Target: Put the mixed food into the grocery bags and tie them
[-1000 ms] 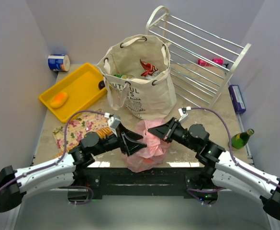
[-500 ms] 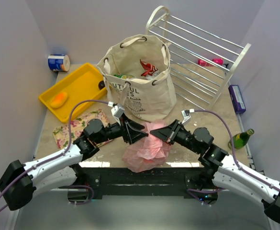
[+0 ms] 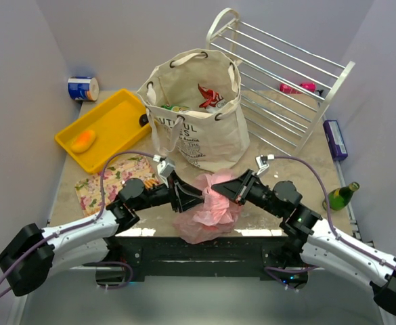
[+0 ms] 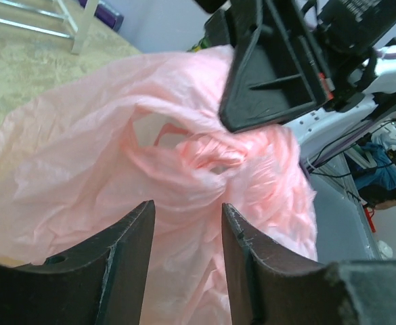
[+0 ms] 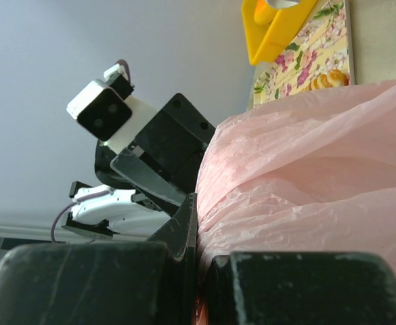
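Note:
The pink plastic bag (image 3: 208,211) lies bunched at the table's near edge, between both arms. My right gripper (image 3: 221,190) is shut on a gathered fold at its top; in the right wrist view, pink film (image 5: 319,169) is pinched between the closed fingers (image 5: 199,223). My left gripper (image 3: 195,194) faces it from the left. Its jaws stand apart in the left wrist view (image 4: 187,211), around a twisted strand of the bag (image 4: 69,156). Behind stands the cream canvas tote (image 3: 201,132), holding a red packet (image 3: 208,95) and a green-and-white packet (image 3: 174,107).
A yellow tray (image 3: 116,112) with an orange fruit (image 3: 82,141) sits at the back left, beside a blue-and-white can (image 3: 82,88). A floral cloth (image 3: 110,177) lies under the left arm. A white wire rack (image 3: 286,74), a purple box (image 3: 335,139) and a green bottle (image 3: 342,196) stand on the right.
My left gripper has stayed by the bag, sinking slightly, and its jaws have narrowed. The right gripper kept its hold and stayed almost where it was.

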Controlling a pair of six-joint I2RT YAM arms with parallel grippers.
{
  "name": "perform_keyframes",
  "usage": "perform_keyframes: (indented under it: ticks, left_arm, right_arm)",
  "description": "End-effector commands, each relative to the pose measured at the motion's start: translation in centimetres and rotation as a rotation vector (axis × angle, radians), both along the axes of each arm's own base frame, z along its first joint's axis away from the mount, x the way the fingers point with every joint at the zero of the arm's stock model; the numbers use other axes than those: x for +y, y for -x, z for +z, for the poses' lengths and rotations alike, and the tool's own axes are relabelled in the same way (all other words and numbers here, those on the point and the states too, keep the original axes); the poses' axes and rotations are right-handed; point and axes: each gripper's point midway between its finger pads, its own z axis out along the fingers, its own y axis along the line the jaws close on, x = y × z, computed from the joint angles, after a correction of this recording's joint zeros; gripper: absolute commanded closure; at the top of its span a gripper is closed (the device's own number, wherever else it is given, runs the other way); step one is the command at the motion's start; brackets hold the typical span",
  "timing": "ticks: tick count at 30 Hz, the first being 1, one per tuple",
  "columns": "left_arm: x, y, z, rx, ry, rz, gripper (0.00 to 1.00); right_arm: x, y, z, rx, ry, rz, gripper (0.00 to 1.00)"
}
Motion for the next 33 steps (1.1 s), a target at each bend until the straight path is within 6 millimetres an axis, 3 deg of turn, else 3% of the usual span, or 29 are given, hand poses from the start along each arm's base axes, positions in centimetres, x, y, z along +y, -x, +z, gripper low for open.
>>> perform_keyframes:
  ticks: [1, 7, 12, 13, 15, 20, 23, 28, 31, 33]
  left_arm:
    - [-0.3, -0.4, 1.1, -0.010, 0.058, 0.004, 0.53]
    - [-0.5, -0.4, 2.1, -0.015, 0.094, -0.004, 0.56]
    - [0.4, -1.6, 4.6, -0.016, 0.119, 0.095, 0.46]
    - [0.5, -2.1, 3.9, 0.028, 0.084, 0.122, 0.45]
    - [0.4, -3.0, 4.4, 0.093, 0.092, 0.166, 0.45]
    - [-0.6, -2.8, 3.5, 0.225, 0.105, 0.124, 0.42]
    - [-1.1, -2.8, 2.4, 0.256, 0.066, 0.109, 0.43]
    - [-1.4, -1.9, 2.3, 0.274, 0.076, 0.057, 0.44]
    - [-1.6, -1.4, 2.5, 0.281, 0.092, 0.031, 0.53]
    - [-1.7, -1.0, 2.2, 0.292, 0.092, 0.015, 0.65]
  right_arm:
    - [0.2, 0.2, 2.6, -0.054, -0.038, 0.023, 1.00]
    - [0.2, 0.3, 2.7, -0.059, -0.036, 0.023, 1.00]
    - [-0.2, 0.3, 2.8, -0.066, -0.035, 0.012, 1.00]
    - [-0.2, 0.3, 2.7, -0.065, -0.032, 0.009, 1.00]
    - [-0.2, 0.4, 2.6, -0.063, -0.028, 0.012, 1.00]
    - [-0.2, 0.3, 2.6, -0.068, -0.019, 0.013, 1.00]
    - [-0.2, 0.3, 2.8, -0.071, -0.016, 0.011, 1.00]
    - [-0.4, 0.2, 2.9, -0.074, -0.010, -0.001, 1.00]
    - [-0.6, 0.2, 2.9, -0.074, -0.003, -0.009, 1.00]
    - [-0.7, 0.1, 2.9, -0.077, -0.004, -0.014, 1.00]
